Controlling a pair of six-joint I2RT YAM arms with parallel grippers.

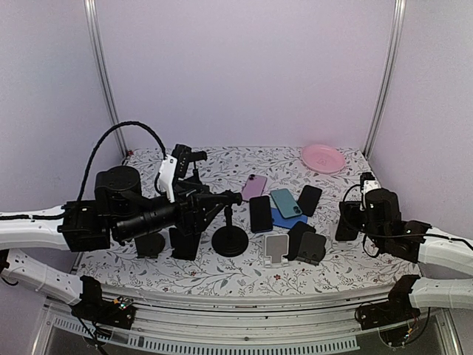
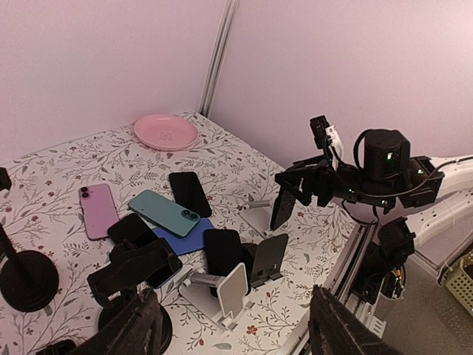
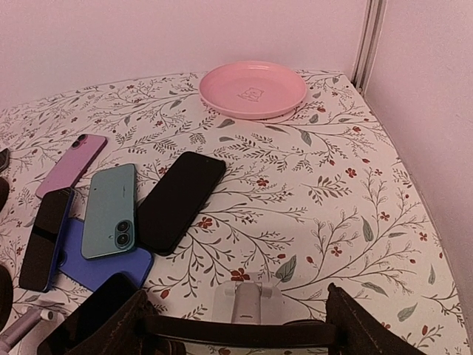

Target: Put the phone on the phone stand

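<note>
The black phone [image 3: 236, 330] is in the air, not on the worktop [image 3: 355, 222]. It is held across the right fingers [image 3: 358, 325], which stand wide apart and are closed on its two opposite edges. In the left wrist view it hangs nearly upright under these fingers. I think it is held this way so that its lower edge can go down first into the lip of a stand.

Just beyond and below the right fingers is a white stand [image 3: 247, 299], very likely the target, and the phone does not yet touch it.

Farther ahead of the right fingers, a teal phone [image 3: 111, 207], a second black phone [image 3: 181, 200] and a pink phone [image 3: 70, 166] lie flat. A pink plate [image 3: 253, 89] lies well apart from them at the back.

The left fingers [image 2: 144, 325] are spread wide with nothing between them. They hover above a round black stand [image 2: 233, 292], probably to keep clear of the right arm.
</note>
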